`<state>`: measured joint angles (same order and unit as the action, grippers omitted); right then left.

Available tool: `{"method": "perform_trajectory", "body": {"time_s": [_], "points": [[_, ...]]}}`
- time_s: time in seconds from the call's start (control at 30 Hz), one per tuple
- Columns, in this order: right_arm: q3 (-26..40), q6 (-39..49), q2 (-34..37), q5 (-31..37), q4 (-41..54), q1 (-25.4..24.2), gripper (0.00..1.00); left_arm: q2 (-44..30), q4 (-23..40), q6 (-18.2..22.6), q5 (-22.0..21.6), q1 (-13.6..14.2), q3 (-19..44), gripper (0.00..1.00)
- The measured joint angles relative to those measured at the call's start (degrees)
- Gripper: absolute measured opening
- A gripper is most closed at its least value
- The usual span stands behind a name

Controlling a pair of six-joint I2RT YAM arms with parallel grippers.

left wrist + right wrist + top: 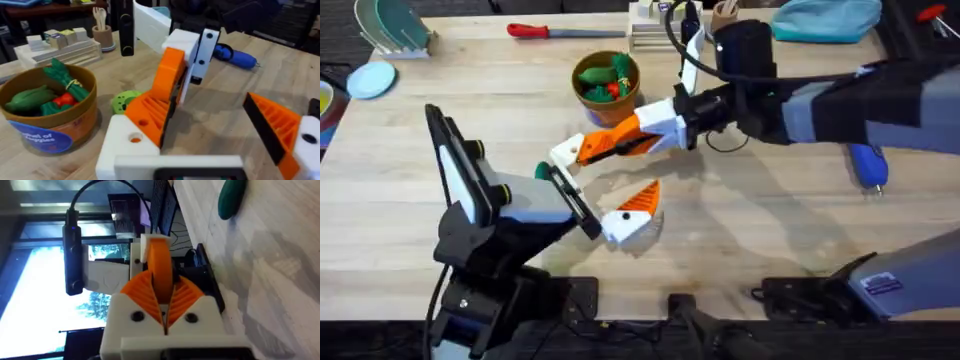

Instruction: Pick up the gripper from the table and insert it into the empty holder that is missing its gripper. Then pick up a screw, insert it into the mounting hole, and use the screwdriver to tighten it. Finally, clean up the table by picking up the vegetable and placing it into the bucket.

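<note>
The left hand [605,205], fingers spread, lies low over the tabletop [740,230], its bare white holder [127,145] forward. The right hand [610,143] reaches across, clamped on the orange gripper [167,75] touching that holder. Beyond stand the bucket [607,82] of vegetables and, rightward, the blue screwdriver [868,165]; bare wood lies near.

Bright even light — soft shadows on the table [770,215], blown-out window glare, blurred near edges.
</note>
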<state>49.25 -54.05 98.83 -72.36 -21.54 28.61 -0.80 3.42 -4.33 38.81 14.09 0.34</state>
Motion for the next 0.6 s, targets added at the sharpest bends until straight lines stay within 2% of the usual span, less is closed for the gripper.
{"method": "perform_trajectory", "body": {"time_s": [0.27,0.4,0.6], "points": [[3.0,-0.4,2.5,-0.3,0.1,0.9,0.008,0.0,0.0,-0.2,-2.3,-0.5,0.0,0.993],[3.1,-0.4,3.3,-2.1,0.1,2.1,0.008,0.0,-0.2,-0.2,0.6,0.2,0.0,0.993],[3.1,0.1,3.8,-4.7,0.5,0.5,0.008,0.0,-0.1,-0.1,3.5,0.6,0.0,0.994]]}}
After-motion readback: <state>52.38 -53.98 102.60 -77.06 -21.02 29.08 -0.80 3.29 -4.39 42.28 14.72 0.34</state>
